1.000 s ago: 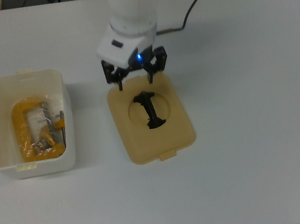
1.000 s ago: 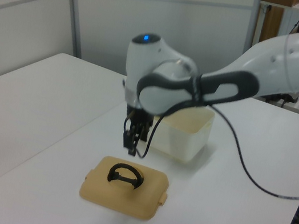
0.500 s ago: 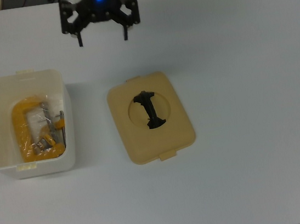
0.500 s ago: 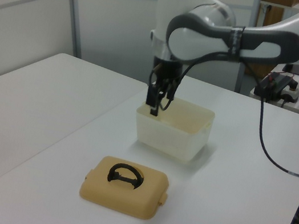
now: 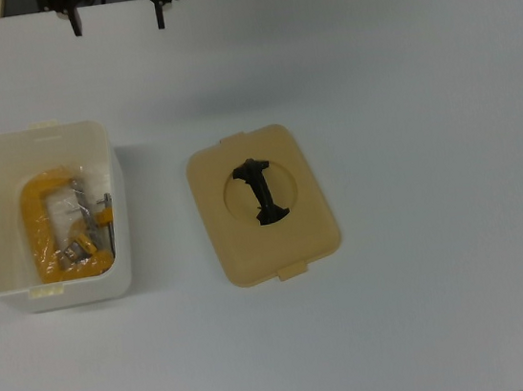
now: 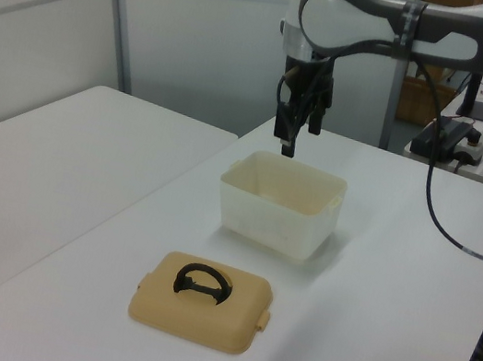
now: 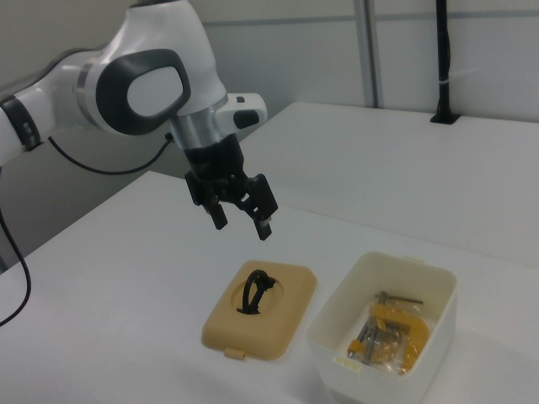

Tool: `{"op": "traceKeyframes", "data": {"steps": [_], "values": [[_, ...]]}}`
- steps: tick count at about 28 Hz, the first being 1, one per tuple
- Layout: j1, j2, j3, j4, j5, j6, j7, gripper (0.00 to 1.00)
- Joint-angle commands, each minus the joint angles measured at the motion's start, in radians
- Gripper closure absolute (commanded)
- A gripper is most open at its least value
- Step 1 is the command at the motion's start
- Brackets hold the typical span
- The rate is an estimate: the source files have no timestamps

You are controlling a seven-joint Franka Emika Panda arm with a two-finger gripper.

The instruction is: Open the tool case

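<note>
In the top view, the open tub [image 5: 44,216] of the tool case sits at nine o'clock on the white table [image 5: 450,306], a yellow clamp [image 5: 49,233] inside. Its mustard lid [image 5: 263,205] lies flat at centre, apart. The jaws [image 5: 117,20] hang released at twelve o'clock, raised well clear of both parts. Grey wall panels [image 6: 185,21] stand behind.

1. A lab or robotics test room: a white Franka arm [image 7: 143,84] with grey joints works over a plain white table [image 6: 66,168].
2. In the left view, at 12 o'clock, pale partition panels [image 6: 202,33] with metal framing close off the space.
3. At 3 o'clock in the left view, a black cable [image 6: 439,225] trails from the arm toward electronics [image 6: 451,135] on a side bench.
</note>
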Motion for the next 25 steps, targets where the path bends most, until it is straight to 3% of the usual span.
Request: {"op": "traceKeyframes", "data": {"steps": [1, 15, 25], "values": [[-0.003, -0.001, -0.005, 0.045, 0.009, -0.078, -0.018, 0.0], [-0.023, 0.015, 0.0, 0.07, 0.017, -0.09, -0.021, 0.0], [-0.046, 0.017, 0.0, 0.051, 0.057, -0.049, -0.029, 0.0]]}}
